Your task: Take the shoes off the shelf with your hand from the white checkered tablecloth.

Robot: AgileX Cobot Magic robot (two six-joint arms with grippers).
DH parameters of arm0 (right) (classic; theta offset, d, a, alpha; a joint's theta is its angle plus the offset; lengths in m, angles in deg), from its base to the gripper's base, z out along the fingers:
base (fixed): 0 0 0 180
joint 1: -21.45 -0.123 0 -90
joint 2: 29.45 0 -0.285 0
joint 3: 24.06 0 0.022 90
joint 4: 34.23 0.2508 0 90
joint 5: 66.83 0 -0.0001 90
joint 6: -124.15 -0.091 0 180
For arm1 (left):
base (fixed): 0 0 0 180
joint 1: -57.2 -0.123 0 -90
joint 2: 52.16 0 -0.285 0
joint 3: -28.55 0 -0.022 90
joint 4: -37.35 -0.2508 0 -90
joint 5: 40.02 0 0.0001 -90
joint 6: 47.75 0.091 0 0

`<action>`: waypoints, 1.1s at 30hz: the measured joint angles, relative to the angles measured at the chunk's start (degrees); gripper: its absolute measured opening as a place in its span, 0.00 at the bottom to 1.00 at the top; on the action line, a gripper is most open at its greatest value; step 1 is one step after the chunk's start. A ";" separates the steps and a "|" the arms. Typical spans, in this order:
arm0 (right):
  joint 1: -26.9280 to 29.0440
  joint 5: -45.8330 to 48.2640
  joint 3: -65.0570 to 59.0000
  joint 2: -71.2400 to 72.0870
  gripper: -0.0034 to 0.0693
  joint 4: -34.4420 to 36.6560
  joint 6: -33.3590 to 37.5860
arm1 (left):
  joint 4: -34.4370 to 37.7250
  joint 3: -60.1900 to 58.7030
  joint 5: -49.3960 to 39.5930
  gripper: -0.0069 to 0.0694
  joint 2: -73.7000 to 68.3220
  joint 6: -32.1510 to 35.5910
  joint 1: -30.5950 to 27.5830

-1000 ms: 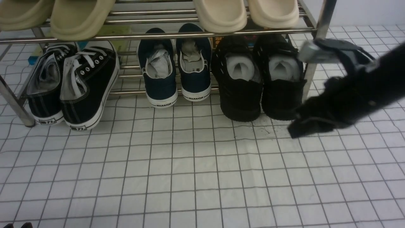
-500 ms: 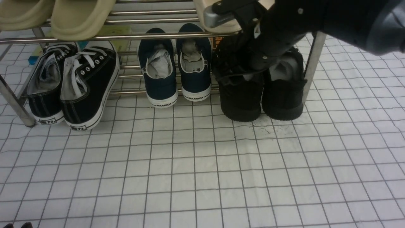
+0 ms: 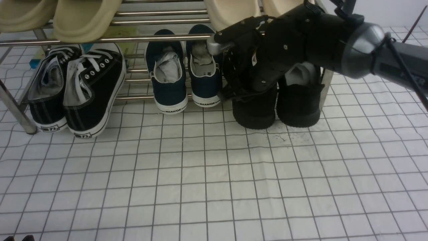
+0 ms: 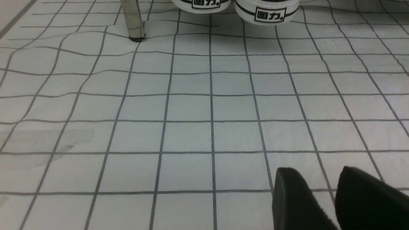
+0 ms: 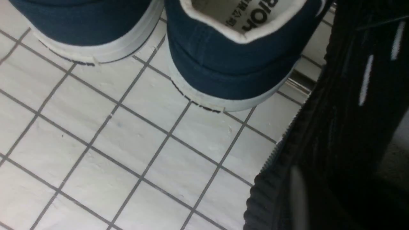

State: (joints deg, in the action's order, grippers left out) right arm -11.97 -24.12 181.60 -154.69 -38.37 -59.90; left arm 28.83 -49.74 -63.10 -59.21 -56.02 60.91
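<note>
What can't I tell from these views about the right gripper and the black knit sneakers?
- Right gripper jaws: front view, hidden behind its own black wrist; grip unconfirmed.
- All-black knit sneakers: left shoe's opening covered by the arm in front view; right wrist view too close and dark.
- Shiny chrome shoe rack: upper tier cut off by the front view's top edge.

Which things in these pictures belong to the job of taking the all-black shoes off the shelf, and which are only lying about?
Belong to the job: black knit sneakers; chrome shelf; checkered tablecloth; right claw, down at the left sneaker.

Only lying about: black canvas sneakers with white soles; navy slip-ons; beige slippers on the upper tier.
</note>
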 joint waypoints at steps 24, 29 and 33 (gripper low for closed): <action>-12.25 29.74 -0.27 18.61 0.06 12.95 0.71 | 0.00 -0.02 0.10 0.40 0.00 0.00 0.03; -17.63 29.68 -1.39 17.56 0.06 12.39 -0.95 | 0.00 -0.02 0.16 0.40 0.00 0.00 0.03; -18.71 29.62 -1.39 15.03 0.07 9.78 -3.04 | 0.00 -0.02 0.16 0.40 0.00 0.00 0.03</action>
State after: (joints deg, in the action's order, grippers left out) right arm -30.68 5.50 180.21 -139.66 -28.59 -62.94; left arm 28.83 -49.75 -62.94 -59.21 -56.02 60.94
